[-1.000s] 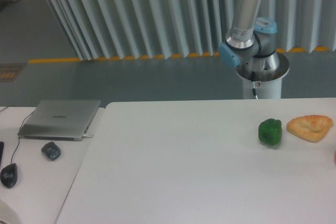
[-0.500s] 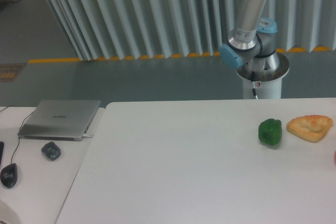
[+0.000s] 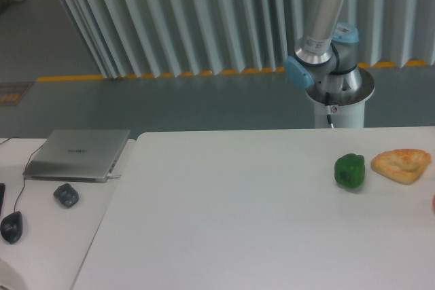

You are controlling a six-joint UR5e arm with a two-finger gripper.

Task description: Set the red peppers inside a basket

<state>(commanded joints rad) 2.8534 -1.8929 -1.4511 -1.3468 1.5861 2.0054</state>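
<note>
The gripper and its fingers lie outside the camera's view, so how far they are spread and whether they hold anything cannot be told; only the arm's base [image 3: 338, 93] and its lower silver links with light-blue joint caps [image 3: 318, 28] show, standing on a white pedestal behind the far edge of the white table [image 3: 224, 222], toward its right end, with the upper link running up out of the top of the picture. Of the red pepper only a thin red sliver [image 3: 433, 202] shows at the right border of the picture, at the table's right side, too little to tell its shape or posture. The green bell pepper [image 3: 349, 170], glossy and lobed, sits upright near the far right part of the table, and the flat tan-orange bread piece [image 3: 401, 165], with a raised crust edge, lies just beside it on the right, apart from it by a narrow gap. The middle, left and near parts of the smooth matte table top are open room. On a separate white desk to the left rest a closed silver laptop [image 3: 78, 153], a small dark rounded object [image 3: 66, 195] in front of it, and a black corded mouse [image 3: 10, 227] near the left border. Behind the tables hang pleated pale strips above a grey floor with a yellow line.
</note>
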